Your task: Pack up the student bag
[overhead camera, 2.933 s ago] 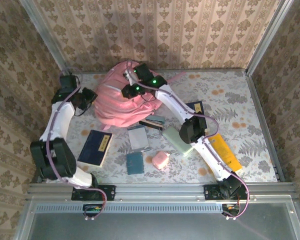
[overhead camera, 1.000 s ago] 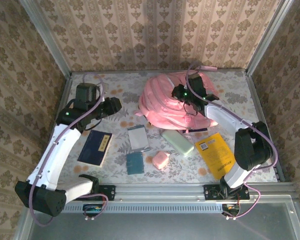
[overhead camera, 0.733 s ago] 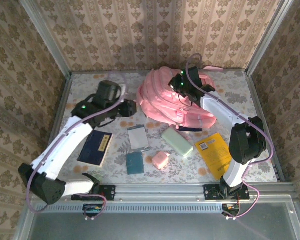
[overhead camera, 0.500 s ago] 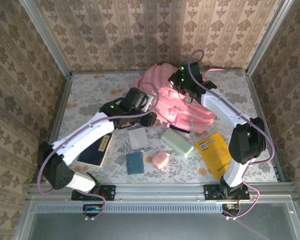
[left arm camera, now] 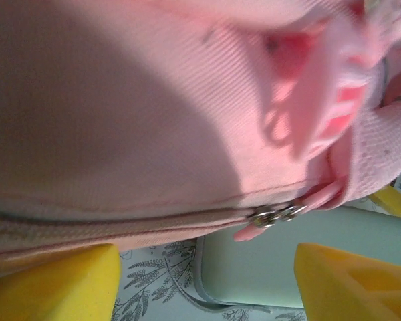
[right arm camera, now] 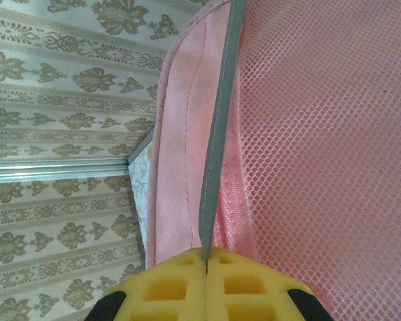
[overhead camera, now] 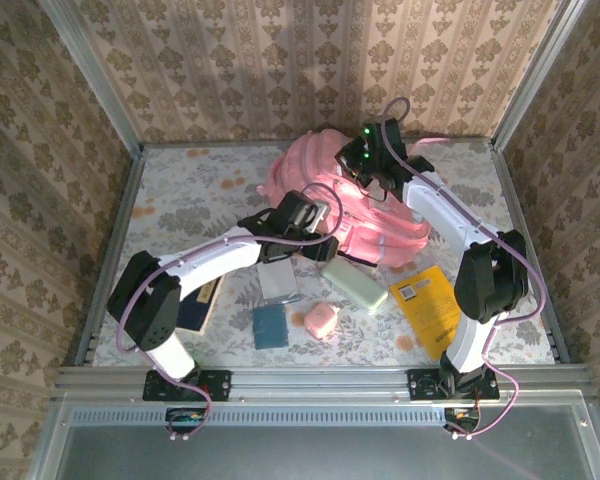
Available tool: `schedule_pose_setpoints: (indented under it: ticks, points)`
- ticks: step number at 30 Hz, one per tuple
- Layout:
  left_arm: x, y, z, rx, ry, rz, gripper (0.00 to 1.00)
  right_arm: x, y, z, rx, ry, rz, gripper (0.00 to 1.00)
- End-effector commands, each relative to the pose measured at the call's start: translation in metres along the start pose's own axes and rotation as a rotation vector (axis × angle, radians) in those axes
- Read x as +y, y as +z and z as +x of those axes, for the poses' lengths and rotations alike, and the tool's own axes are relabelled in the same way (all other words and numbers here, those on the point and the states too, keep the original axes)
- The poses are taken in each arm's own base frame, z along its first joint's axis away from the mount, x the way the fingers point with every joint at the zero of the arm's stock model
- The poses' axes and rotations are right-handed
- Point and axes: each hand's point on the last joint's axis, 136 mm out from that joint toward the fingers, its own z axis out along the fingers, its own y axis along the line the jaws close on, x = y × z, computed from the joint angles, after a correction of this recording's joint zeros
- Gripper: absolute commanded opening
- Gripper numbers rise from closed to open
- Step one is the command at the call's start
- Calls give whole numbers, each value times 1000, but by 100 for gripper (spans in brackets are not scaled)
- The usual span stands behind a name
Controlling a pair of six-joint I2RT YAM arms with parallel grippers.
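The student bag [overhead camera: 352, 205], a big pink backpack, stands at the back middle of the table. My right gripper [overhead camera: 372, 180] is at its top, shut on a grey-edged pink strap [right arm camera: 217, 134] beside the bag's mesh back panel [right arm camera: 321, 134]; the yellow pads [right arm camera: 180, 287] meet on that strap at my right gripper [right arm camera: 206, 267]. My left gripper [overhead camera: 323, 238] is at the bag's front lower edge. In the left wrist view the pink fabric [left arm camera: 120, 120] looms close, with two metal zipper pulls [left arm camera: 277, 215]. My left gripper [left arm camera: 204, 287] is open with nothing between its yellow fingertips [left arm camera: 53, 284].
A mint-green case [overhead camera: 355, 284] lies just in front of the bag, and this green case [left arm camera: 267, 267] sits under my left jaws. Also on the table: a yellow book [overhead camera: 432, 305], a small pink pouch [overhead camera: 321, 321], a teal notebook [overhead camera: 270, 326], a grey notebook [overhead camera: 277, 282] and a dark blue book [overhead camera: 195, 295].
My left arm has swung right from the table's left side to the bag's front edge, its jaws widening. My right gripper kept hold of the strap and moved the bag to the right along the back.
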Motion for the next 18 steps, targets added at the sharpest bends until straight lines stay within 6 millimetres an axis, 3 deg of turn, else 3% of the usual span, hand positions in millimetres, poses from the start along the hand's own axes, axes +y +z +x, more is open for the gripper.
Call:
schedule_pose_setpoints:
  ticks: [1,8,18]
  points:
    - [-6,-8,-19,-113,-58,74,71,55,-28,-22,-42,15,-164,0]
    - [-12,5,-4,-51,61,-58,62,59,-32,-23,-39,42,-160,0]
    - [-15,17,-3,-35,72,-92,60,65,-26,-21,-18,80,-184,0]
